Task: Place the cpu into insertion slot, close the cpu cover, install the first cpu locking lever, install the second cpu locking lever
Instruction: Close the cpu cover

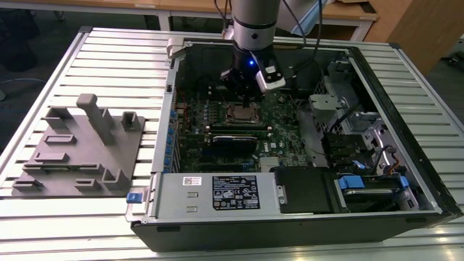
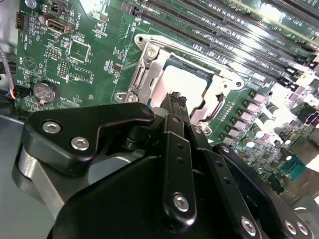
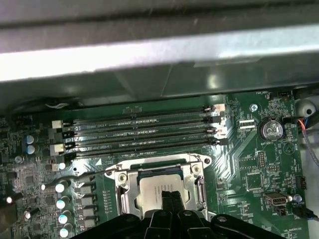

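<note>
End effector (image 2: 177,98), matte black fingers together, over pale square cpu (image 2: 185,82); thin silver cpu cover (image 2: 148,68) framing it

Arm (image 1: 254,22) upright, jaws pressed together

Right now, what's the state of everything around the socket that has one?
Chip: seated, top bare.
Cover: down around chip.
End effector: shut, empty, tip over chip.
Computer case: side open.
</note>
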Action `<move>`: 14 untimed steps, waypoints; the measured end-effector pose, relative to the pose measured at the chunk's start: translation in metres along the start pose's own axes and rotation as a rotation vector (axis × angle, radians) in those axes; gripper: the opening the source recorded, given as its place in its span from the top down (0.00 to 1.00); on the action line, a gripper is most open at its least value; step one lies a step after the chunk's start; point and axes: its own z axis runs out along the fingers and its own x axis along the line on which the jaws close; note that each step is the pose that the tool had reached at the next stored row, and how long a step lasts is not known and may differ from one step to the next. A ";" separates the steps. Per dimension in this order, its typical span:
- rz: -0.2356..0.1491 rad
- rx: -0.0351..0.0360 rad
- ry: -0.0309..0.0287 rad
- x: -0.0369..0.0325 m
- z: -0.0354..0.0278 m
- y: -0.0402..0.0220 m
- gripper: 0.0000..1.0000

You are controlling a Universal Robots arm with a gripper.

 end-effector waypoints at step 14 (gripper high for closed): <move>-0.034 -0.0029 0.0008 0.0012 0.0006 -0.0014 0.90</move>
